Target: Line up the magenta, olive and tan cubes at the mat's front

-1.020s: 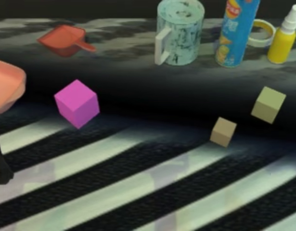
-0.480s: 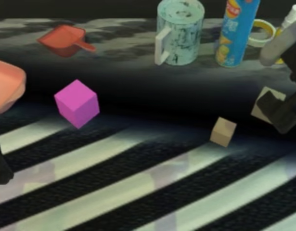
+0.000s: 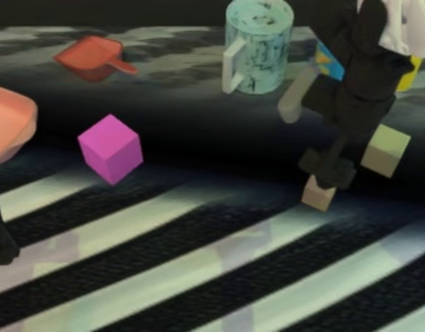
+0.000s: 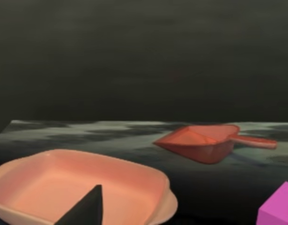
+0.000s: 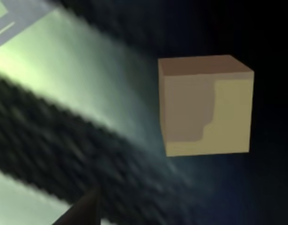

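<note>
Right gripper (image 3: 327,171) hangs directly over the tan cube (image 3: 318,196), its dark fingers covering the cube's rear top edge in the top view. Contact not confirmed. Whether the fingers are apart or together, I cannot tell: the top view shows only a dark mass, and the right wrist view shows just 1 dark fingertip (image 5: 85,211) at the frame edge.

Landmark: tan cube, the smallest of 3, sitting where the dark part of the mat (image 3: 198,263) meets the first pale stripe.
- Olive cube (image 3: 386,151): to the right of the tan cube and a little farther back, near but apart, not hidden by the right arm.
- Magenta cube (image 3: 110,149): well to the left of the tan cube, slightly farther back, resting on dark mat; its corner shows in the left wrist view (image 4: 277,208).
- Pale green mug (image 3: 256,45): well behind the tan cube, a bit left.
- Red scoop (image 3: 93,57): far left and behind, beyond the magenta cube.
- Orange dish (image 3: 8,121): farthest left, at the frame edge.

Right wrist view: tan cube (image 5: 207,105) alone on dark mat, a pale stripe beside it.

Left gripper (image 3: 1,242) sits parked far left of the tan cube, in front of the orange dish; finger state cannot be told.
</note>
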Controlling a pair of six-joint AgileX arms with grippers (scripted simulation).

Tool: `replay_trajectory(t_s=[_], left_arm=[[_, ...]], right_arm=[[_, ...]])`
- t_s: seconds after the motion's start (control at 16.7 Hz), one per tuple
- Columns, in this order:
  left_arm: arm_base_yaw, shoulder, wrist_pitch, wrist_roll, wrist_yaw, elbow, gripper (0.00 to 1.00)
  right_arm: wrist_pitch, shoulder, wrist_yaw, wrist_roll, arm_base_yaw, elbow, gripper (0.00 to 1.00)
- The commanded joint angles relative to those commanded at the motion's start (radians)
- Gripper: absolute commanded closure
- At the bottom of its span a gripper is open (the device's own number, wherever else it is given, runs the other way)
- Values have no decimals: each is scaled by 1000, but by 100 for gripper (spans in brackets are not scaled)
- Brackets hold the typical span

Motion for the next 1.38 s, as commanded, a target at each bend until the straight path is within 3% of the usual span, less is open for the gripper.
replay_trajectory(t_s=[0.54,1.02,1.32,1.38], left_arm=[[0,0,0,0,0,0,0],[0,0,0,0,0,0,0],[0,0,0,0,0,0,0],[0,0,0,0,0,0,0]], right_arm=[[-44,88,1,-28,16,78,0],[230,187,2,-26,22,-92,0],[256,200,2,-25,22,-111,0],[256,200,2,-25,22,-111,8]])
